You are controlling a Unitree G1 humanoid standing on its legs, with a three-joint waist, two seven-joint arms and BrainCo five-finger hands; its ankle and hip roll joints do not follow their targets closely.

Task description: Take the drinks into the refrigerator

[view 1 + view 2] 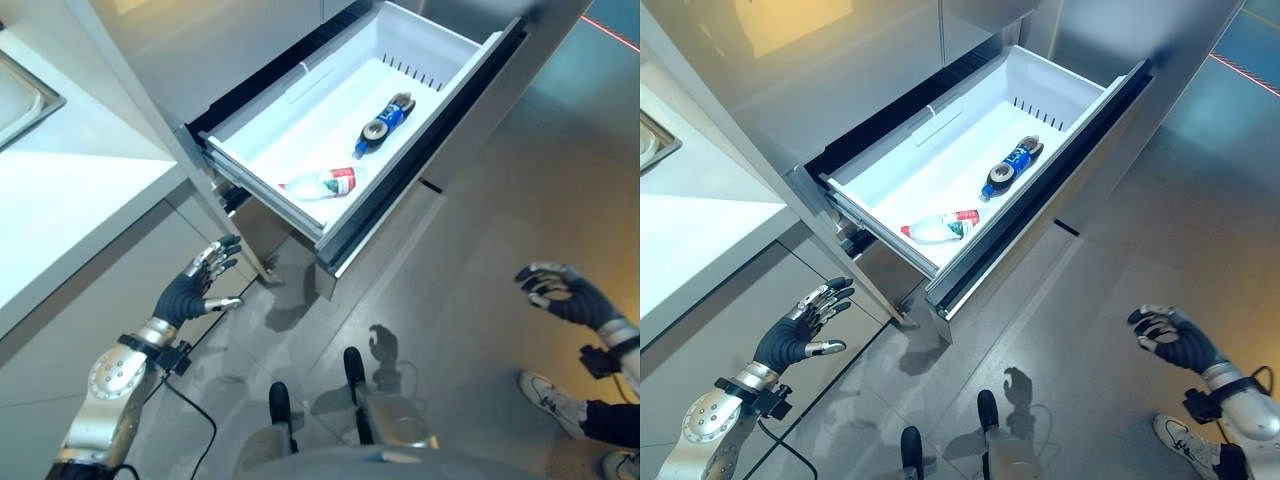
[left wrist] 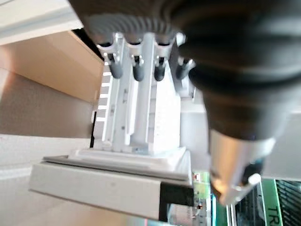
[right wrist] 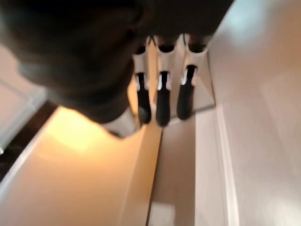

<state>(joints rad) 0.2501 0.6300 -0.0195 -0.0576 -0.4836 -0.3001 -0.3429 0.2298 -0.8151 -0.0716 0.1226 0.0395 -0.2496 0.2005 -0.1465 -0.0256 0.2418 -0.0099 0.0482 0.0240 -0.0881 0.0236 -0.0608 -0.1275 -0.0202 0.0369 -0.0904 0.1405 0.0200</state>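
Drinks lie in the pulled-out white refrigerator drawer point(image 1: 300, 190) in the left eye view: a dark bottle with a blue label point(image 1: 385, 120) towards the back and, apart from it, a clear bottle with a red label point(image 1: 322, 183) near the front wall, while the left hand point(image 1: 200, 280) hangs below the drawer with fingers spread, holding nothing. From the right eye, the right hand point(image 1: 1170, 338) floats well apart over the floor point(image 1: 1110, 290), fingers loosely curled and empty. Both wrist views show fingers point(image 2: 136, 70) touching nothing.
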